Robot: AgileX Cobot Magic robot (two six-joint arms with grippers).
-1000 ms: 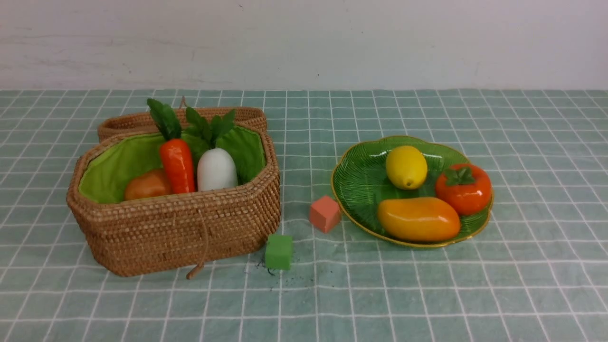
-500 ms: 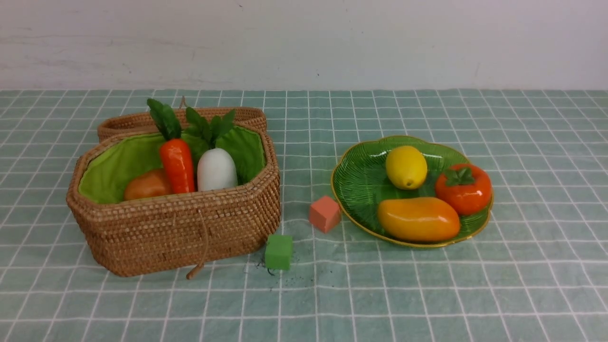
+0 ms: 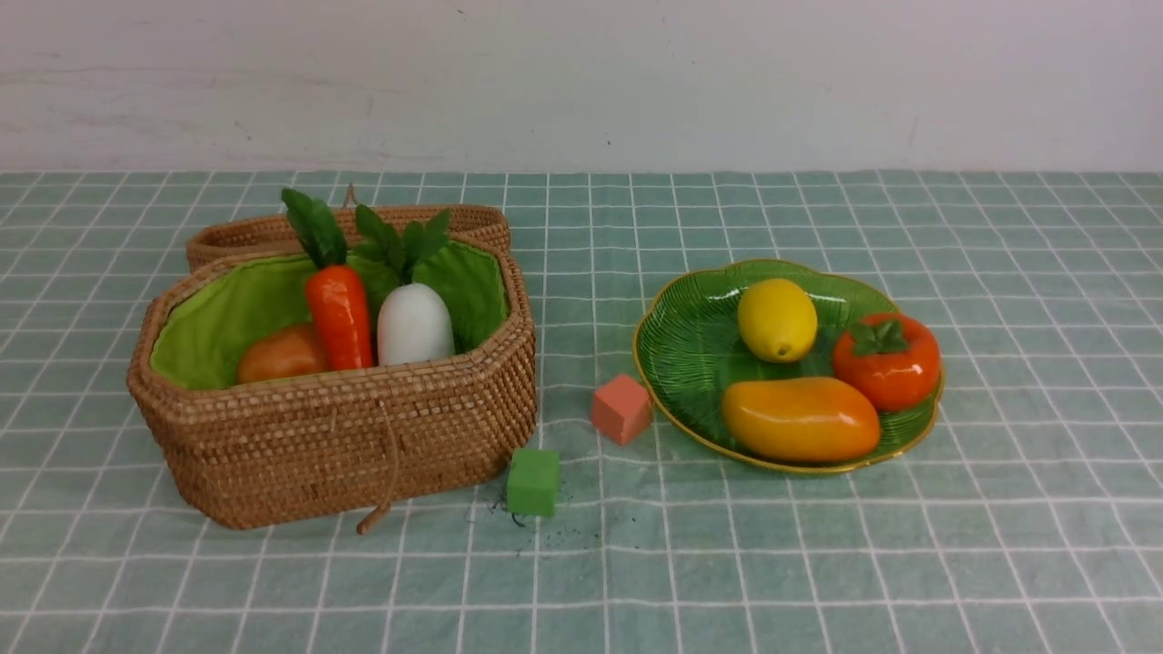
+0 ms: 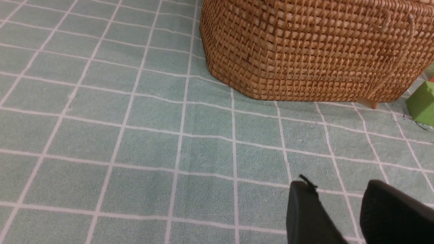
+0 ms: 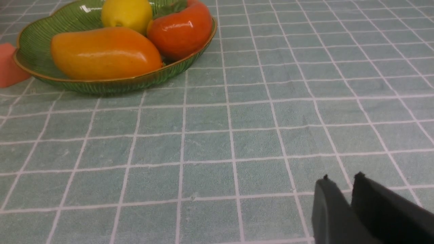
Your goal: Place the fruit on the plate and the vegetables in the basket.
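1. Lemon [image 3: 777, 320], mango [image 3: 800, 420], persimmon [image 3: 886, 361] on plate [image 3: 681, 363], ahead of right end effector [image 5: 342, 181]: barely parted, empty.
2. Carrot [image 3: 339, 313], radish [image 3: 415, 324], potato [image 3: 282, 354] in basket [image 3: 345, 436], ahead of left end effector [image 4: 335, 189]: partly open, empty.

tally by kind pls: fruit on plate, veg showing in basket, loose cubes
Fruit on the plate: 3, lemon, mango, persimmon
Vegetables showing in the basket: 3, carrot, radish, potato
Cubes on the cloth: 2, salmon cube, green cube
Total: 8
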